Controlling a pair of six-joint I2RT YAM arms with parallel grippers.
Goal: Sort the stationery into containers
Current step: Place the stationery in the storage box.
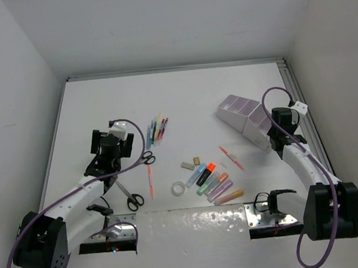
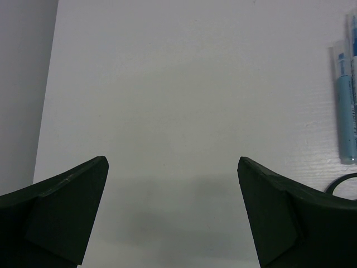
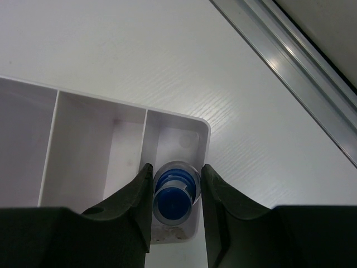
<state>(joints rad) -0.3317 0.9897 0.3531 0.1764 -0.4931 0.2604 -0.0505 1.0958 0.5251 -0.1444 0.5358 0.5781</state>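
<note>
**A:** What has the right arm got?

**B:** The right fingers (image 1: 274, 141) are partly closed, one on each side of a blue marker (image 3: 173, 204), which the wrist view shows end-on. The marker hangs over the end pocket (image 3: 177, 139) of the organizer (image 1: 240, 111). It sits at that pocket's 6 o'clock, close to the near wall.

**A:** How should the drop go?

**B:** I'd nudge it a touch toward 12 o'clock so the barrel clears the near rim. Then lower it straight and upright, and open only once the tip is below the rim. The organizer looks light, so a knock on the wall could shift or tip it.

**A:** And the left arm?

**B:** The left fingers (image 1: 112, 146) are spread as wide as they go and hold nothing, over bare desk (image 2: 167, 84). In its own view a blue pen (image 2: 346, 111) lies at 3 o'clock. A dark loop at 4 o'clock is probably a scissors handle (image 2: 343, 187).

**A:** Where is the rest?

**B:** It lies loose mid-desk. The highlighters (image 1: 213, 181), tape ring (image 1: 179, 188) and erasers (image 1: 188, 166) are at 7 to 8 o'clock from the organizer, well apart from it.
</note>
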